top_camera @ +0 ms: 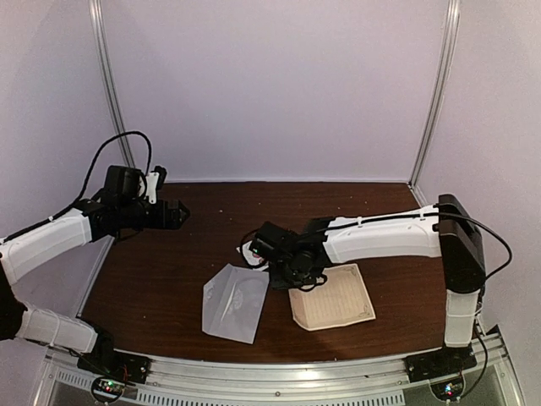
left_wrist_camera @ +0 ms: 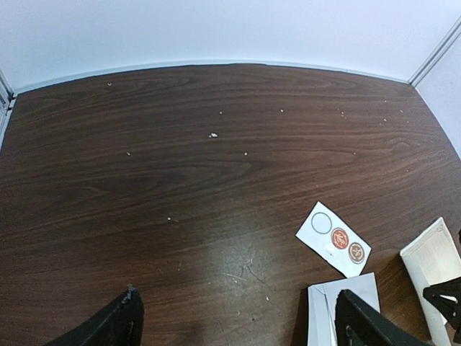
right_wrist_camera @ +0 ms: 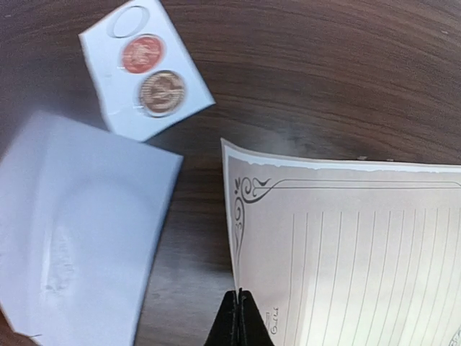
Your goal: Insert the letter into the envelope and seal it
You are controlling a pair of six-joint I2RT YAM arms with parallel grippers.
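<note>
Tightly closed, the right gripper (right_wrist_camera: 240, 323) meets the left edge of the letter (right_wrist_camera: 346, 252) near its decorated corner. Whether the sheet is actually nipped between the tips, we cannot tell. From those fingers we see the lined page spreading away to the right. The envelope (right_wrist_camera: 79, 223) lies just beside them to the left, with a strip of dark table (right_wrist_camera: 194, 238) between the two papers. Farther ahead and left sits the sticker strip (right_wrist_camera: 144, 72). The overhead view hides the fingertips under the wrist. It does show us the envelope's long axis running away from the arm bases, slightly tilted, and the left gripper (top_camera: 173, 211) well apart, jaws wide and empty. We judge the right arm the nearer one.
</note>
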